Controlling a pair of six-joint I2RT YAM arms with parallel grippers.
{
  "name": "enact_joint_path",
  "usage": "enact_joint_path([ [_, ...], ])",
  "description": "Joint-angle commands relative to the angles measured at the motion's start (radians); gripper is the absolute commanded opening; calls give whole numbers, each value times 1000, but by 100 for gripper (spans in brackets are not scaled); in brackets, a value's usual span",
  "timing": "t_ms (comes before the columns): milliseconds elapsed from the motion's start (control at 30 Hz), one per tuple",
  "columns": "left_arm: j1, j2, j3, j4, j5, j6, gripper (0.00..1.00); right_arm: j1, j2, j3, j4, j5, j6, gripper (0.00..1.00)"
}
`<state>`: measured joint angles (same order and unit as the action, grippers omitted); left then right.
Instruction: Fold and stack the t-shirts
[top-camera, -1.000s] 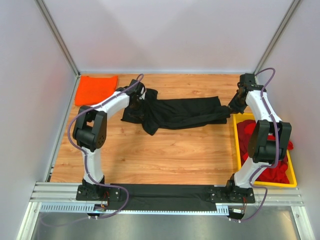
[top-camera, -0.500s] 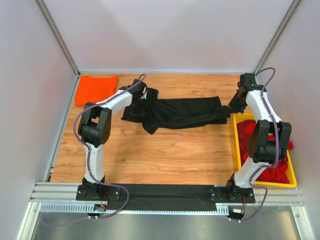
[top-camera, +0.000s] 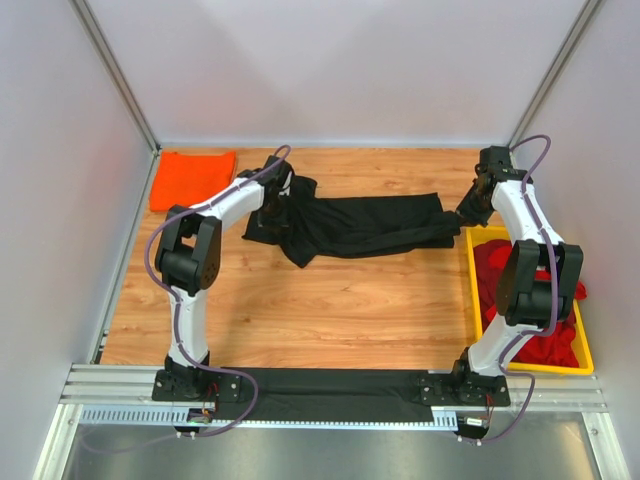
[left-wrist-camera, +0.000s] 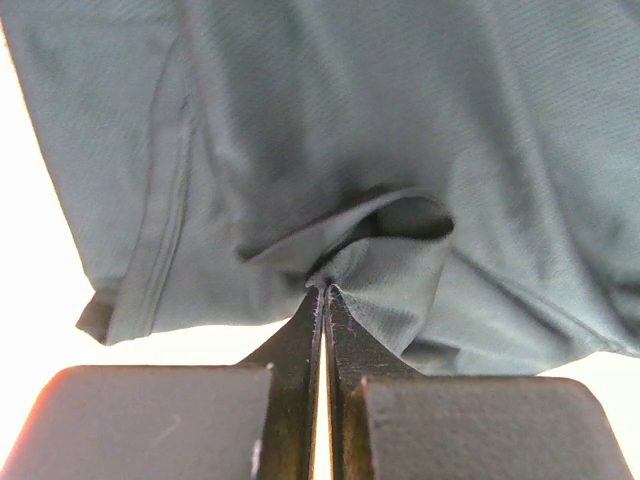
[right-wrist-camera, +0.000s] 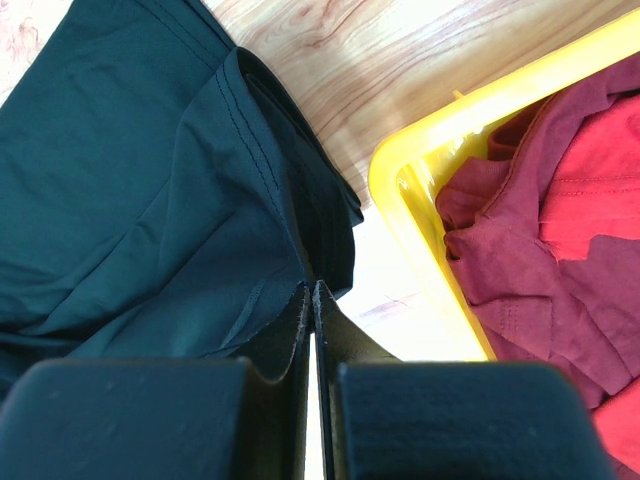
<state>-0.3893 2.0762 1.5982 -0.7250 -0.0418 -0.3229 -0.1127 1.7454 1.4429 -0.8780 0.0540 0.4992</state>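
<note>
Spanning the far half of our pale wooden tabletop (top-camera: 330, 310), the rumpled black cloth t-shirt (top-camera: 370, 225) lies stretched between our arms. Just beside its right end sits the yellow plastic tray (top-camera: 469, 290) heaped with red t-shirts (top-camera: 545, 345). The folded bright orange t-shirt (top-camera: 192, 178) rests far left. Our left gripper (left-wrist-camera: 322, 292) is clenched on a fold at the black shirt's left end, and our right gripper (right-wrist-camera: 312, 288) pinches its right edge.

From above, the jaws of my left gripper (top-camera: 270, 208) are lost against the black t-shirt (top-camera: 360, 225); my right arm (top-camera: 535, 280) hides part of the red t-shirts (top-camera: 555, 345) in the yellow tray (top-camera: 470, 280).
</note>
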Motion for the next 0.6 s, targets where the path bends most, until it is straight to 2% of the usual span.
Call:
enact_joint_path([
  [0, 4, -100, 32, -71, -64, -36, 0, -7, -17, 13, 14, -2, -14, 0],
  [200, 3, -198, -3, -214, -90, -74, 0, -7, -30, 16, 4, 3, -14, 0],
  [367, 3, -286, -102, -278, -168, -125, 0, -7, -32, 31, -7, -5, -16, 0],
  [567, 4, -392, -256, -294, -173, -177, 0, -4, -52, 10, -7, -37, -19, 0],
])
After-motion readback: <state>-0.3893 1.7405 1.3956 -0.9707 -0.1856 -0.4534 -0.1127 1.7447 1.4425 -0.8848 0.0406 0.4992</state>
